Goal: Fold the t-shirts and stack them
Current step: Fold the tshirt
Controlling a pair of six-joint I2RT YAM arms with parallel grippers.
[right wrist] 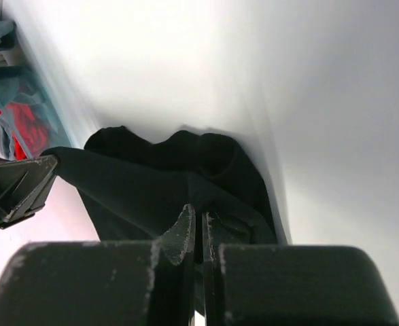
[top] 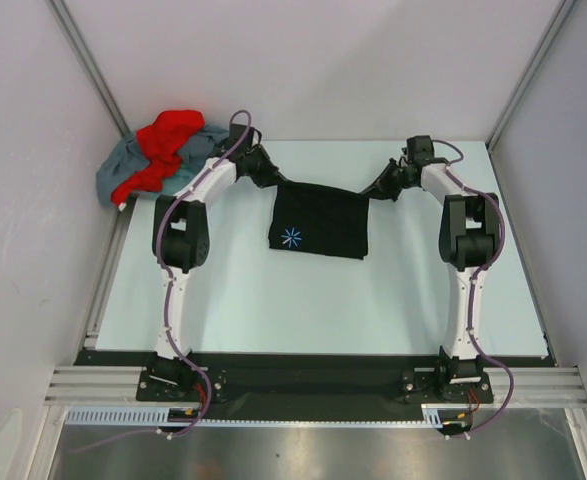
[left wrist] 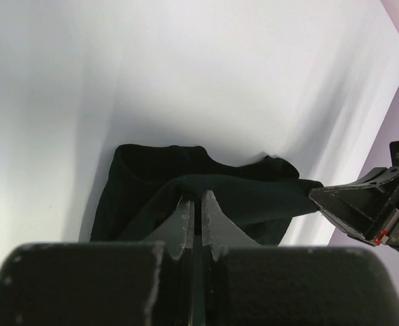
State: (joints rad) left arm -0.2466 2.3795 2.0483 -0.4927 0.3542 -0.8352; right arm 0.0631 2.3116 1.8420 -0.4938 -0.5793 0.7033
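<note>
We hold the black t-shirt (top: 323, 225) stretched between our two arms, over the far half of the surface (top: 273, 300). Its top edge runs as a taut line from one claw to the other, sagging a little in the middle, and the rest of the cloth falls away towards us. In the wrist views the lower part looks bunched on the pale surface under the raised edge, though we cannot tell how much of it is lifted clear.

Our left claw (top: 273, 182) is closed on the shirt's upper left corner. In the left wrist view its fingers (left wrist: 184, 219) press together with a ridge of black cloth caught between them. Our right claw (top: 375, 190) is clamped the same way on the upper right corner, and its own camera shows dark fabric running up into the narrow seam between the two tips. Each wrist view also shows the other claw at the opposite end of the taut edge.

A small blue-white starburst logo (top: 291, 237) sits near the shirt's lower left corner, facing up.

Left of the black shirt and slightly farther back, beyond our left forearm, the red t-shirt (top: 168, 140) lies crumpled on top of the grey-blue t-shirt (top: 123, 175). Both are heaped against the white wall (top: 303, 60) in the corner, well apart from the black shirt
</note>
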